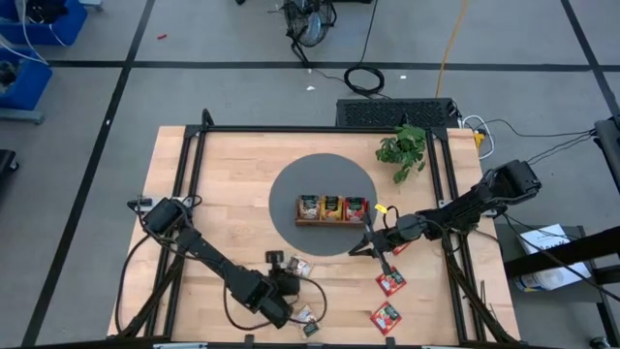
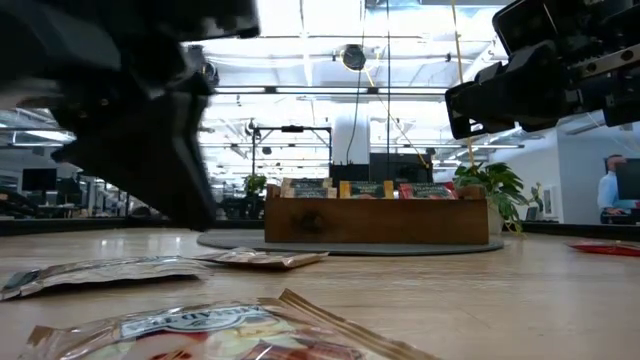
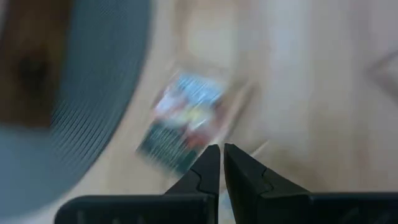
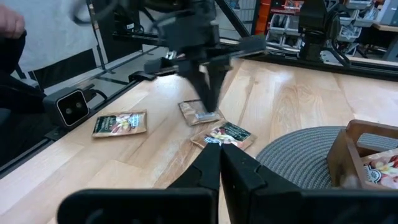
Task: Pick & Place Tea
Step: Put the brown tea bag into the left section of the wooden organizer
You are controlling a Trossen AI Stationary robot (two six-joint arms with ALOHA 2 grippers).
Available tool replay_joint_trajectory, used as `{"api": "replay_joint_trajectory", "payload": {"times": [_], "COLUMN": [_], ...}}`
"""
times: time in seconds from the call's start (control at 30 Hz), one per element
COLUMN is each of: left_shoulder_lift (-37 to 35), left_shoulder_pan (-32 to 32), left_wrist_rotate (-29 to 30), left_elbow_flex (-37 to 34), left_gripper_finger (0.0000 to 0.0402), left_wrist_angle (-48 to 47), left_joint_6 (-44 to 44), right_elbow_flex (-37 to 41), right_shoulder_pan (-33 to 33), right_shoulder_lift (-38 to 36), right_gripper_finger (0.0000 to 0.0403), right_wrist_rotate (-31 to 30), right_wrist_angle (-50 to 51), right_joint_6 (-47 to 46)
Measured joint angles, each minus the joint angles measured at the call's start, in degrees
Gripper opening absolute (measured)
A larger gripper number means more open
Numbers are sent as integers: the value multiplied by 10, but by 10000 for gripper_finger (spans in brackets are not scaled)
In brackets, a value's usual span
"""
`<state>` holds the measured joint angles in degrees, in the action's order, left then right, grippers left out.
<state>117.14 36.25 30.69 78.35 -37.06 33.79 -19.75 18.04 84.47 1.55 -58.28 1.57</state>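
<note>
The left claw [image 1: 288, 282] hangs over loose tea packets [image 1: 300, 269] at the tabletop's [image 1: 232, 184] near edge, fingers almost together and gripping nothing I can see. The right claw [image 1: 366, 242] is shut and empty, beside the grey mat [image 1: 286, 194] (more red packets [image 1: 390, 282] lie near it). The wooden tray [image 1: 332, 221] already holds several packets. The risk: fingers this narrow may skid off a flat packet and push it away rather than lift it.
</note>
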Motion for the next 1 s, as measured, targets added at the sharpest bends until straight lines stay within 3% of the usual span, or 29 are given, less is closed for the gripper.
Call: {"api": "replay_joint_trajectory", "payload": {"times": [0.13,0.3,0.67,1.0], "left_shoulder_lift": [0,-1,-4,1], "left_shoulder_pan": [-2,-30,-83,-86], "left_wrist_rotate": [6,-26,-63,-53], "left_elbow_flex": [-1,-13,-67,-68], "left_gripper_finger": [30,30,30,30], "left_wrist_angle": [-73,-65,115,159], "left_joint_6": [113,156,57,-23], "right_elbow_flex": [0,0,0,0], "right_shoulder_pan": [0,0,-1,-5], "right_shoulder_lift": [0,0,0,0], "right_gripper_finger": [4,4,4,4], "right_wrist_rotate": [0,-12,-16,-8], "right_wrist_angle": [0,0,4,22], "right_joint_6": [0,1,2,-2]}}
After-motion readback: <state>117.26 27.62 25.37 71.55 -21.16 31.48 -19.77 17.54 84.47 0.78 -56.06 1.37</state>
